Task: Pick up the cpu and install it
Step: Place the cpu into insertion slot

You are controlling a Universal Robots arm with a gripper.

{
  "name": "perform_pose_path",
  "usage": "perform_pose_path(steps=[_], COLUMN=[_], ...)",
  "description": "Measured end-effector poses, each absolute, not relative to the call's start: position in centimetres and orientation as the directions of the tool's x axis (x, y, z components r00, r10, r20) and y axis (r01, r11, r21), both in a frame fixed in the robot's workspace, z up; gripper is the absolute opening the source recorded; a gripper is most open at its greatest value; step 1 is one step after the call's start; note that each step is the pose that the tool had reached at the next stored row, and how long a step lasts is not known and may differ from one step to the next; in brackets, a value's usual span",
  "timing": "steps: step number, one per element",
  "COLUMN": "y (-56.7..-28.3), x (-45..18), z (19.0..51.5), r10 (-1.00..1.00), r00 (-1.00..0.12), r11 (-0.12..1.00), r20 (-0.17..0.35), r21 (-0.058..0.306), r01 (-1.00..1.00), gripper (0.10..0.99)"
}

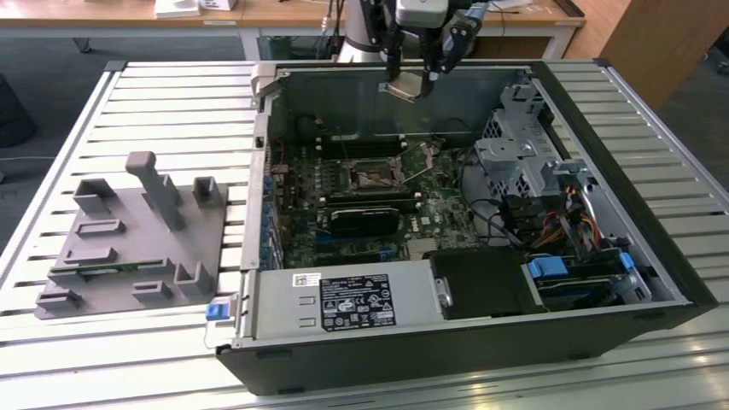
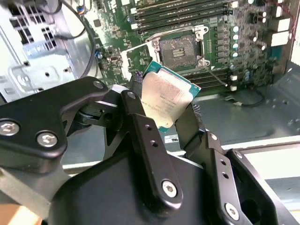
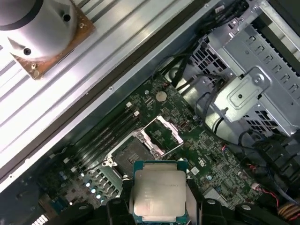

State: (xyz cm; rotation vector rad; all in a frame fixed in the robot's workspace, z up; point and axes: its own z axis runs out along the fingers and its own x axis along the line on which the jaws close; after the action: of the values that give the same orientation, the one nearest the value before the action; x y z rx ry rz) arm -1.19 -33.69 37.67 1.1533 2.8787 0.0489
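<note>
Silvery-topped and green-edged, the single square cpu (image 2: 165, 98) sits tilted, clamped between the two black fingers (image 2: 137, 117) of the pincer (image 2: 164, 115). Below the pincer lies one open motherboard socket (image 3: 133, 152). The exterior view adds one grey plastic tray (image 1: 137, 248) on the slatted metal desk (image 1: 68, 111), well apart from the pincer.

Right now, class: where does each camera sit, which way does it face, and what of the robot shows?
Exterior view: off the arm, high up, looking down into the open computer case; arm and hand show.
First wrist view: on the arm, looking down at the socket past the hand.
Second wrist view: behind the fingers, facing the socket.
Wrist views share: held cpu, socket.
</note>
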Motion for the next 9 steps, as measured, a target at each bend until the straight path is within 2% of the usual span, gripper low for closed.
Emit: perform_pose_path(steps=[9], y=[-33.69], x=[-1.19], z=[37.57], r10=[0.799], r00=[-0.601], r11=[0.601], r20=[-0.025], r21=[0.044], r01=[0.798], gripper=[0.533])
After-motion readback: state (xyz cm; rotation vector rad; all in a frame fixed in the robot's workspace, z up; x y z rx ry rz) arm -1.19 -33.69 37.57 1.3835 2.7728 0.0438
